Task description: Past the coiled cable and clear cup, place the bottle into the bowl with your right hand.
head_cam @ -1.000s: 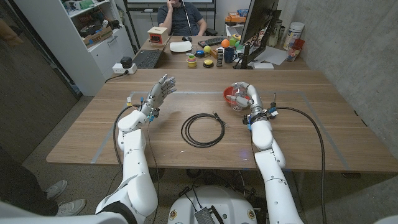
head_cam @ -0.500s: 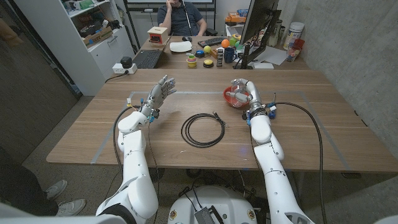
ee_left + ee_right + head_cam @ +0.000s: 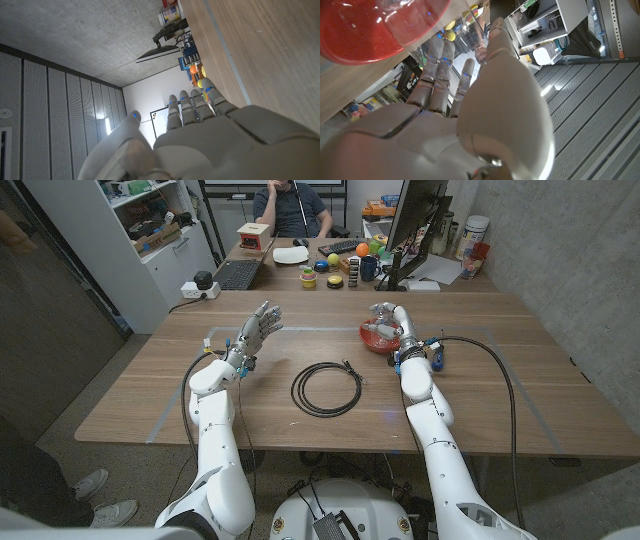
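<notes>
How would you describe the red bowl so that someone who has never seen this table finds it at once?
Start at the long wooden table and find the black coiled cable near its middle. The bowl sits beyond it toward the robot's right, at the fingertips of the right hand. It is the only red, round thing on this table; the other colourful items stand on the desk behind.

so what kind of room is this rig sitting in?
Most likely an office or lab workspace. Behind the wooden table stands a second desk with a monitor, a laptop and a keyboard; a person sits at it, and a shelving unit holds assorted gear.
</notes>
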Available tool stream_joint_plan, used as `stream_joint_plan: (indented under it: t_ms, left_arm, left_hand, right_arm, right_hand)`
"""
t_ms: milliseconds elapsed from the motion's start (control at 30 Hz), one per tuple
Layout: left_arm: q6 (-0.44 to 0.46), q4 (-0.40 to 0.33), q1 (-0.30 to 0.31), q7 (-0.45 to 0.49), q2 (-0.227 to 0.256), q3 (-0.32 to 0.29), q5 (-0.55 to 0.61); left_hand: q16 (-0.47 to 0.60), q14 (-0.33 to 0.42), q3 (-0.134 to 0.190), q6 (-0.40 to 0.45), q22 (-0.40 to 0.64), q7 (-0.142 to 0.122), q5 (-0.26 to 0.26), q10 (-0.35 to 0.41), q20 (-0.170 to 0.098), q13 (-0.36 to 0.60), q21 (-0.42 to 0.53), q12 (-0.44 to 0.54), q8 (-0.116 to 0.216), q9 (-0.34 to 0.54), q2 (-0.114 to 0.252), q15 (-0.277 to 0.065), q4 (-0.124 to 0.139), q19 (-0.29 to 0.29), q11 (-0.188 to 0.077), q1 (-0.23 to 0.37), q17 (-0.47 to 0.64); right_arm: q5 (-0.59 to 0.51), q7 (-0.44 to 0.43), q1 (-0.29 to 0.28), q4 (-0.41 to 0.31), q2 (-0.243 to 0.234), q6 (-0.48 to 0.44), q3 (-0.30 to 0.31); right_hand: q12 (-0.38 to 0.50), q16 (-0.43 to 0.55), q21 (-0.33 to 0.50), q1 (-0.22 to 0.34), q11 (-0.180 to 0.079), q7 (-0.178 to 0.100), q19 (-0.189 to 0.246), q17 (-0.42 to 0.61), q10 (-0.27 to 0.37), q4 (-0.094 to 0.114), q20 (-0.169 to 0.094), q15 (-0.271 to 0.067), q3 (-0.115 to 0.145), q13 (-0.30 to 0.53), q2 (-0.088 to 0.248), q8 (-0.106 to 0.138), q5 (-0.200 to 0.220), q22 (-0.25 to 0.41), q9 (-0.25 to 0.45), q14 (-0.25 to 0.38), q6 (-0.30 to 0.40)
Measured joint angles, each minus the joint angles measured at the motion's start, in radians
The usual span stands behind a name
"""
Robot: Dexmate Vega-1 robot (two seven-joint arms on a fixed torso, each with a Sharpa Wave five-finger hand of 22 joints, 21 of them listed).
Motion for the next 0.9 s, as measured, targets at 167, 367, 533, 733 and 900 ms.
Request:
stream_joint_plan:
  t_ms: [167, 367, 533, 733, 900]
  left_arm:
    - [0.001, -0.002, 0.002, 0.002, 0.001, 0.000, 0.000]
    - [0.002, -0.004, 0.004, 0.003, 0.001, 0.000, 0.000]
    - [0.007, -0.006, 0.005, 0.004, 0.002, 0.000, 0.000]
    - [0.009, -0.011, 0.008, 0.004, 0.002, -0.002, 0.000]
    - [0.011, -0.018, 0.012, 0.005, 0.002, -0.003, 0.000]
  left_hand:
    - [0.000, 0.000, 0.000, 0.000, 0.000, 0.000, 0.000, 0.000, 0.000, 0.000, 0.000, 0.000, 0.000, 0.000, 0.000, 0.000, 0.000, 0.000, 0.000, 0.000, 0.000]
    - [0.000, 0.000, -0.004, 0.000, 0.000, 0.000, 0.000, 0.000, 0.000, 0.000, 0.000, 0.000, 0.000, 0.000, 0.000, 0.000, 0.004, 0.000, 0.000, 0.000, 0.000]
    - [0.000, 0.000, -0.004, 0.000, 0.000, 0.000, 0.000, 0.000, 0.000, 0.000, 0.000, 0.000, 0.000, 0.000, 0.000, 0.000, 0.004, 0.000, 0.000, 0.000, 0.000]
    - [0.000, 0.000, -0.004, 0.000, 0.000, 0.000, 0.000, -0.002, 0.000, 0.000, 0.000, 0.000, 0.000, 0.000, 0.000, 0.000, 0.004, 0.000, 0.002, 0.000, 0.000]
    - [0.000, 0.000, -0.007, 0.000, 0.000, 0.000, 0.003, -0.002, 0.000, 0.000, 0.000, 0.000, 0.000, 0.000, 0.000, 0.000, 0.001, 0.000, 0.002, 0.000, 0.000]
  right_arm:
    - [-0.001, -0.010, 0.022, 0.030, -0.008, -0.010, -0.008]
    - [-0.003, -0.024, 0.046, 0.063, -0.016, -0.022, -0.017]
    - [-0.004, -0.035, 0.071, 0.100, -0.026, -0.027, -0.027]
    - [-0.003, -0.052, 0.096, 0.142, -0.036, -0.028, -0.036]
    - [0.005, -0.072, 0.120, 0.184, -0.042, -0.026, -0.042]
  right_hand:
    - [0.000, -0.001, 0.000, 0.000, 0.000, -0.003, 0.000, 0.000, 0.000, 0.000, 0.000, 0.004, 0.000, 0.003, 0.000, 0.000, 0.000, -0.002, 0.000, 0.004, 0.003]
    - [0.000, -0.006, 0.000, 0.000, 0.002, -0.003, 0.000, 0.000, 0.002, 0.000, 0.000, 0.005, 0.000, 0.003, 0.000, 0.000, 0.000, -0.004, 0.000, 0.006, 0.003]
    - [0.000, -0.006, 0.000, 0.000, 0.002, -0.003, 0.000, 0.000, 0.002, 0.000, 0.000, 0.005, 0.000, 0.003, 0.000, 0.004, 0.000, -0.006, 0.000, 0.006, 0.003]
    - [0.000, -0.009, 0.000, 0.000, 0.003, -0.007, 0.000, 0.004, 0.004, 0.000, 0.000, 0.005, 0.000, 0.003, 0.000, 0.004, 0.000, -0.016, -0.001, 0.006, 0.014]
    - [-0.001, -0.011, 0.006, 0.000, 0.003, -0.007, 0.000, 0.005, 0.004, 0.000, 0.000, 0.002, 0.000, 0.003, 0.000, 0.004, 0.000, -0.023, -0.003, 0.009, 0.014]
